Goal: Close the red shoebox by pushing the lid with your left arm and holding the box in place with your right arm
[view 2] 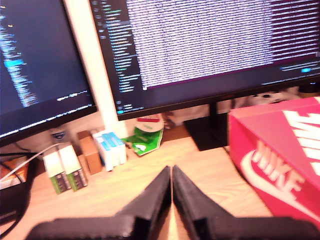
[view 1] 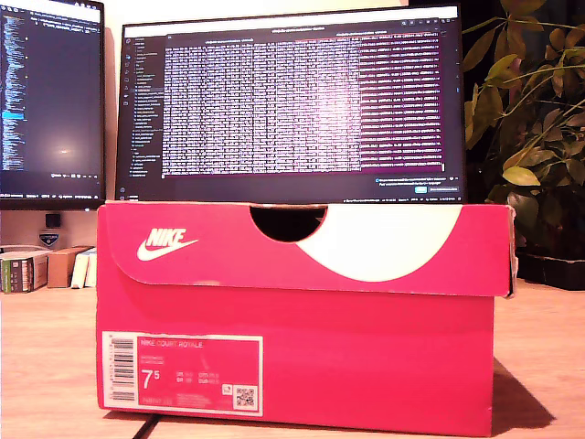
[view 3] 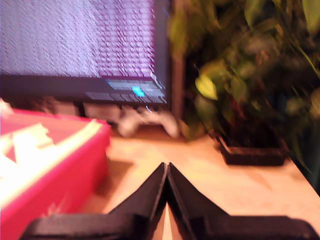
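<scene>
The red Nike shoebox [view 1: 302, 366] fills the middle of the exterior view, its lid [view 1: 302, 247] lying down over the body, with a white label at the front. No arm shows in that view. In the first wrist view my first gripper [view 2: 171, 172] is shut with nothing held, above the wooden desk and apart from the shoebox [view 2: 280, 150]. My second gripper [view 3: 166, 169] is shut and empty too, hovering over the desk beside the shoebox [view 3: 50, 160] without touching it.
Two lit monitors [view 1: 292, 101] [view 1: 50, 101] stand behind the box. Small boxes and packets [view 2: 85, 160] lie under the monitors. A potted plant [view 3: 245, 80] in a dark tray [view 3: 252, 152] stands on the wooden desk [view 1: 539, 366] at the exterior view's right.
</scene>
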Available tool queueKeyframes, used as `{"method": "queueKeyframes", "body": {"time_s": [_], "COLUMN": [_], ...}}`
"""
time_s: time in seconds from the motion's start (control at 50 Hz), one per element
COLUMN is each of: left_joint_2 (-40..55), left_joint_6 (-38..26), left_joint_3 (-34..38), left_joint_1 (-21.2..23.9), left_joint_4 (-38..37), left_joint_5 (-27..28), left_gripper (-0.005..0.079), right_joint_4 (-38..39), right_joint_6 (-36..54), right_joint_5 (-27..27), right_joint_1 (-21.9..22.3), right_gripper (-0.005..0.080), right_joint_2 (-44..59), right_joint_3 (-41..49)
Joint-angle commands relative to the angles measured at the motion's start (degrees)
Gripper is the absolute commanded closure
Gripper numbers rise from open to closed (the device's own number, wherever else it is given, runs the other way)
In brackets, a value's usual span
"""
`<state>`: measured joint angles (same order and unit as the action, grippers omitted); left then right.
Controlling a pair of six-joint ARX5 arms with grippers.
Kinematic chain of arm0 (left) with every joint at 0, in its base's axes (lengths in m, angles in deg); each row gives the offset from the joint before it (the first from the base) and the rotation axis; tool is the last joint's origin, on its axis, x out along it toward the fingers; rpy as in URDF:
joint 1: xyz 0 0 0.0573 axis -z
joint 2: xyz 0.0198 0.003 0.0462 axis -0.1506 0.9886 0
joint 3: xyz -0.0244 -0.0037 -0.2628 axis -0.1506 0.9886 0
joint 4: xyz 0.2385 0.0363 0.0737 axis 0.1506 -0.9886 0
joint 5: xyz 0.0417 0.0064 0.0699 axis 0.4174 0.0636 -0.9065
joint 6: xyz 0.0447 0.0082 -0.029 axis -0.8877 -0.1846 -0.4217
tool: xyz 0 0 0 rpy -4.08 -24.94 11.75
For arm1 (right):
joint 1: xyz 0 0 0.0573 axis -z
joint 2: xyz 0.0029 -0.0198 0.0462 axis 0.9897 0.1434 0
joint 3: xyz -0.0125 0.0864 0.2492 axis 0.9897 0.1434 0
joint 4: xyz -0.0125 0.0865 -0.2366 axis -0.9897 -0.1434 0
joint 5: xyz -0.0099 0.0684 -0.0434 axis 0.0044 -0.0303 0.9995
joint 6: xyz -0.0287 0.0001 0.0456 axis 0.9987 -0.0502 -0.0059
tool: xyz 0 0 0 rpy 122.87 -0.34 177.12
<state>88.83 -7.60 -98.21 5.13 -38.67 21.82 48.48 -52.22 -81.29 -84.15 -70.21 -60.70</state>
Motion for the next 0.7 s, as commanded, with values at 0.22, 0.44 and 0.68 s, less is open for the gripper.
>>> {"method": "queueKeyframes", "body": {"time_s": [0.22,0.44,0.68], "left_joint_2": [-0.22,-0.22,-0.24], "left_joint_6": [-0.96,-1.27,2.14], "left_joint_3": [4.83,7.15,11.28], "left_joint_1": [-0.07,-0.07,-0.07], "left_joint_4": [2.54,2.62,5.42], "left_joint_5": [-1.25,-4.92,-11.47], "left_gripper": [0.0761,0.0761,0.0761], "right_joint_4": [2.58,2.58,1.77], "right_joint_6": [0.48,2.86,3.34], "right_joint_5": [0.07,1.68,3.06], "right_joint_1": [-0.28,-0.28,-0.26], "right_gripper": [0.0764,0.0764,0.0764], "right_joint_2": [-0.37,-0.37,-0.37], "right_joint_3": [4.98,6.64,7.08]}}
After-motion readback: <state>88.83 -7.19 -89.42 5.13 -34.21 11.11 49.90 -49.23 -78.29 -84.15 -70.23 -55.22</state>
